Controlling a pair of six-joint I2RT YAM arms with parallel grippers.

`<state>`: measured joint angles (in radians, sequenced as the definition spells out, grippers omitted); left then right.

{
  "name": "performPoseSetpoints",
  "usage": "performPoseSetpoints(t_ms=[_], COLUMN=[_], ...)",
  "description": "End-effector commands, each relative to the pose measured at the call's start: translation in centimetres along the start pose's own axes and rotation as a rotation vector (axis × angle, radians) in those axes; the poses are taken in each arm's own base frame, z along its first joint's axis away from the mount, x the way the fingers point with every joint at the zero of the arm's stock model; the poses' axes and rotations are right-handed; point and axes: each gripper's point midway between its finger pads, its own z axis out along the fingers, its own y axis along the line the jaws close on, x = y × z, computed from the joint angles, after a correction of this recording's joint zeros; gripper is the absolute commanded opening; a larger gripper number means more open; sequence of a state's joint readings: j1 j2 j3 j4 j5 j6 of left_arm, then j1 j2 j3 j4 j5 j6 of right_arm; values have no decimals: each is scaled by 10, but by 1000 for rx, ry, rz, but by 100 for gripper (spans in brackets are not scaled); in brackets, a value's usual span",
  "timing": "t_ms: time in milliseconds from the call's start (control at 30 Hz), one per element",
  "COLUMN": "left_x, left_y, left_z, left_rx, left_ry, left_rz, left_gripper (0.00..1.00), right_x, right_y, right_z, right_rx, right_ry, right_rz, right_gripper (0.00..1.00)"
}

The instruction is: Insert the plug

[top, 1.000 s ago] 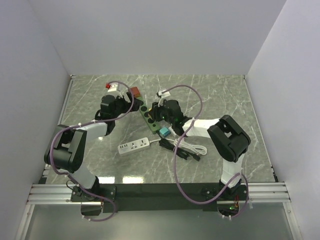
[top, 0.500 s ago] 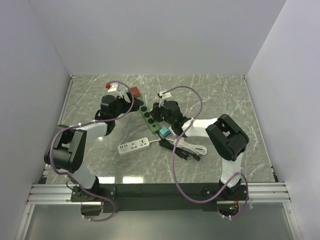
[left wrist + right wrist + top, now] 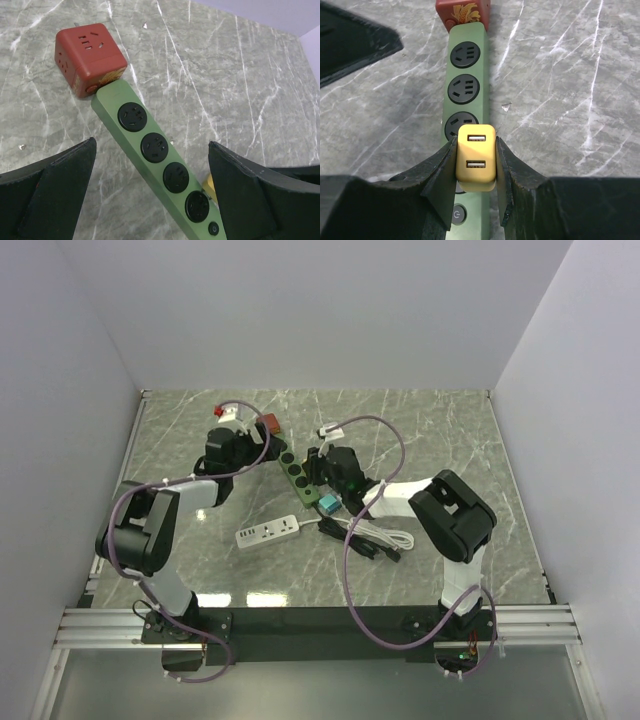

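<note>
Yellow plug sat pinched between the right gripper's fingers, over the near end of the green power strip.
Two USB ports faced up; beyond lay round sockets, then a red cube adapter with gold ornament touching the strip's end, the left gripper spread wide there.

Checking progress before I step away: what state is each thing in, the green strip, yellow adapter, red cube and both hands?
Green power strip: flat, all four sockets empty.
Yellow USB adapter: gripped above the strip, not plugged in.
Red cube socket: against the strip's far end, faces empty.
Left hand: open, straddling the strip.
Right hand: shut on the adapter.
</note>
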<state>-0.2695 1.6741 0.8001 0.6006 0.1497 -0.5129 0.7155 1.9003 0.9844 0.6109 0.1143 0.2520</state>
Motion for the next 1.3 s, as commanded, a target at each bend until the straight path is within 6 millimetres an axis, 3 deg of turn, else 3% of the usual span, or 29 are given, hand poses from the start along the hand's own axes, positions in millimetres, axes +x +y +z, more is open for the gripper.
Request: performPoseSetpoints(t_ms=[0,567,833,1267], left_x=[-14,30,33,42], left_y=[0,9,5,8], left_z=[10,41,42,49], left_rx=[-15,-74,-59,-70], left_ry=[-34,128,141,185], left_rz=[-8,-1,4,4], left_gripper=[100,99,99,99], right_x=[-24,-30,-17,-24], right_y=[10,20,19,24], right_z=[-11,-13,-7,1], right_rx=[1,-6,-8,-18], right_ry=[-89,-112,-93,-104], right_rz=[-7,-38,-38,-44], right_gripper=[0,0,0,0])
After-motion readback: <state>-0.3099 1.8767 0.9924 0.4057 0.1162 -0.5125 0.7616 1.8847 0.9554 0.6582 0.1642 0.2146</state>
